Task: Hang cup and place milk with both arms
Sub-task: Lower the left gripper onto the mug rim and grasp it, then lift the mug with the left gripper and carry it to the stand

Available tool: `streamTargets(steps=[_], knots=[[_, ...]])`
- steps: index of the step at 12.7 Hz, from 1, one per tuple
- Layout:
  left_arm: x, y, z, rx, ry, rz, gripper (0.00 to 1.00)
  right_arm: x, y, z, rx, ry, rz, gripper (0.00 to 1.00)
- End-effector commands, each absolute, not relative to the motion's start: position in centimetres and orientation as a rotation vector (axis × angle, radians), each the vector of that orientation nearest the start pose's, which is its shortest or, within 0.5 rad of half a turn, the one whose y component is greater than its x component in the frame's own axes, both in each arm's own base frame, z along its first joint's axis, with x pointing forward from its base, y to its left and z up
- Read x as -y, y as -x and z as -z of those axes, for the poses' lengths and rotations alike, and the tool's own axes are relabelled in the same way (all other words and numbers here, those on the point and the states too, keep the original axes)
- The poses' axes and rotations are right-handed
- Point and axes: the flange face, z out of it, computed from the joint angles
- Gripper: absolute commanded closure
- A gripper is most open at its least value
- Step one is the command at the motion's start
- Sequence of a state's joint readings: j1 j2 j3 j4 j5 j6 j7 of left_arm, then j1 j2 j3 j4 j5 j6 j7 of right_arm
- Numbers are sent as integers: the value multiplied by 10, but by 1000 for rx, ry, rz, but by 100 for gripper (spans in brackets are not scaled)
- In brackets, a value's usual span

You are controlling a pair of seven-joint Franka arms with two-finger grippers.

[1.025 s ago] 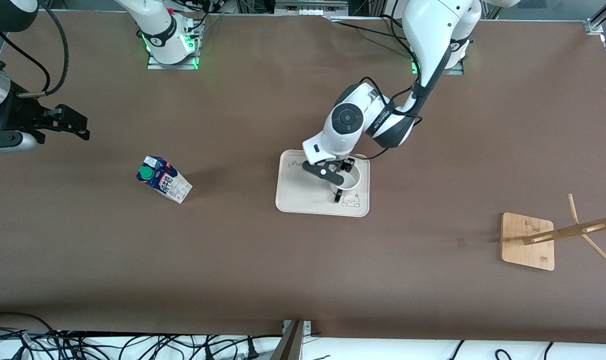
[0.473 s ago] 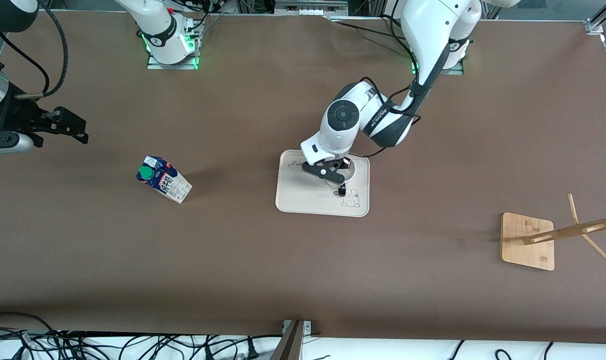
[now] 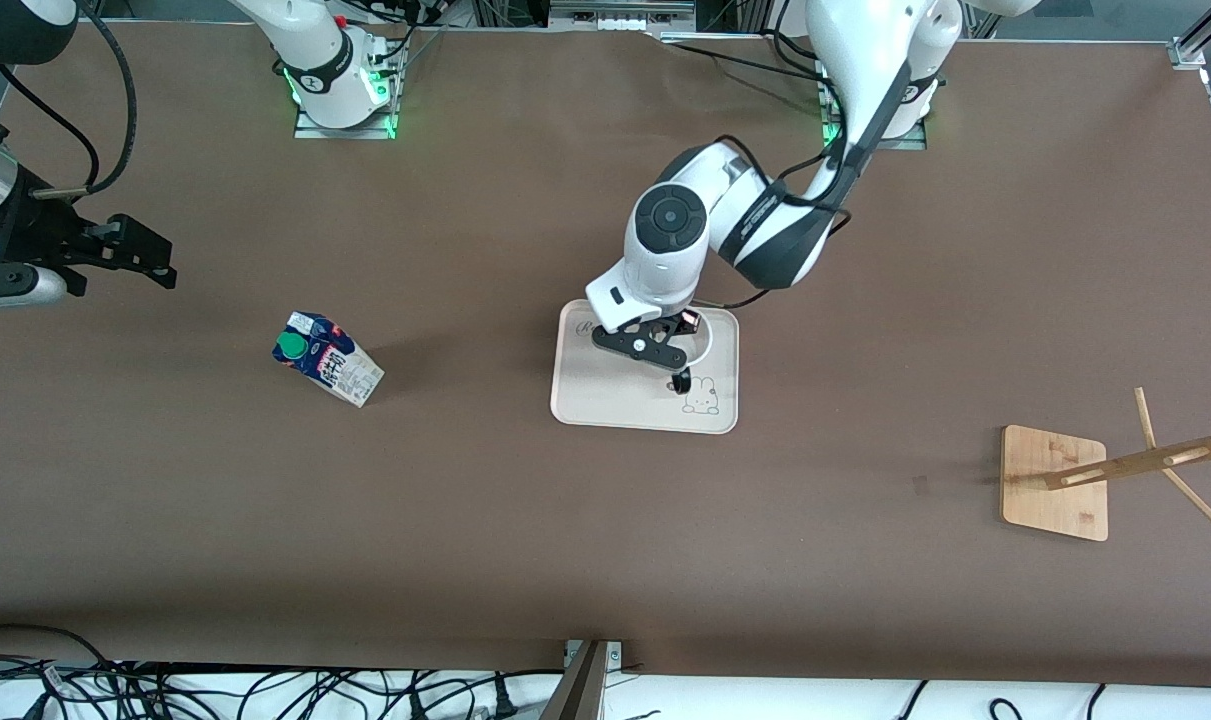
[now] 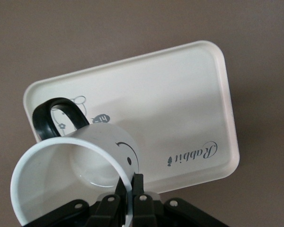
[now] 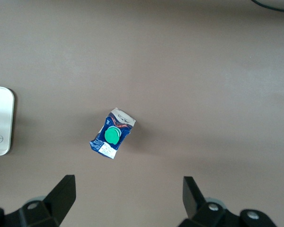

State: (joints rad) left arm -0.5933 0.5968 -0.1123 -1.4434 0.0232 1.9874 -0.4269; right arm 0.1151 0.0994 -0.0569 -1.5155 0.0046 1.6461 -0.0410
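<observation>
While the left gripper [image 4: 130, 198] pinches the cup [image 4: 75, 175] by its rim above the tray [image 3: 605, 400], the milk [image 3: 327, 358] stands apart. Right gripper [image 5: 128, 196] waits over bare table, fingers spread wide, holding nothing.

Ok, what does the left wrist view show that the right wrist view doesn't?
Only the left wrist view shows the cup, tilted over the tray and clamped at its rim by the left gripper, with its black handle and drawn face visible. Only the right wrist view shows the milk standing on the table, framed between the fingers of the open right gripper. Both show the tray, the right wrist view just one edge.
</observation>
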Motion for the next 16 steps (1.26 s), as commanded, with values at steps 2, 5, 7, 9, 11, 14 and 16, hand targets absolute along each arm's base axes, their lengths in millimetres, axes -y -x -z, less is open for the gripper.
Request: streamTargets(steps=[2,5,7,9,11,14,16], knots=[[421,-574,-429,-394,2984,29,100,-37,-590,-602,163,3145,63,0],[330,-616,-502,-263,2973,195,100,-37,-590,-602,163,3145,63,0],[255,-642,-533,-233,3066,195,100,-37,-590,-602,163,3145,63,0],[179,-664,-541,-225,3160,172,100,-37,-590,-602,163,3145,63,0],[141,-674,-539,-147,3179,165,100,-38,-589,-602,165,3144,63,0],[89,-688,-538,-69,3234,179,100,-38,-590,-602,162,3143,63,0],[58,-693,-541,-84,3227,199,100,-38,-590,-602,162,3143,63,0]])
